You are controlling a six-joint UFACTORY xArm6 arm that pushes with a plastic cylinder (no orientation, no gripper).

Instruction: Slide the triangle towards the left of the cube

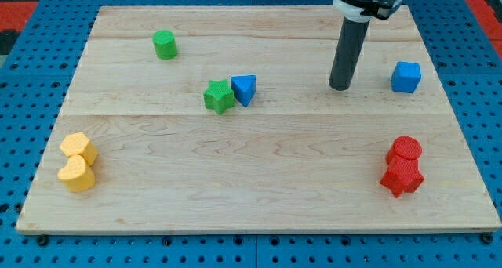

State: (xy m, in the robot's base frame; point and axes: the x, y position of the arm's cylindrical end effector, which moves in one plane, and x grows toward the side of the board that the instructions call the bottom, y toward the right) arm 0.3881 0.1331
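A blue triangle block (244, 89) lies near the board's middle, touching a green star-shaped block (219, 96) on its left. A blue cube (405, 77) sits at the view's right, in the upper half. My tip (340, 87) stands on the board between them, well to the right of the triangle and some way to the left of the cube, touching neither.
A green cylinder (165, 45) sits at the upper left. Two yellow blocks (78, 147) (76, 174) sit together at the lower left. Two red blocks (404, 150) (401, 176) sit together at the lower right. The wooden board (251, 205) lies on a blue pegboard.
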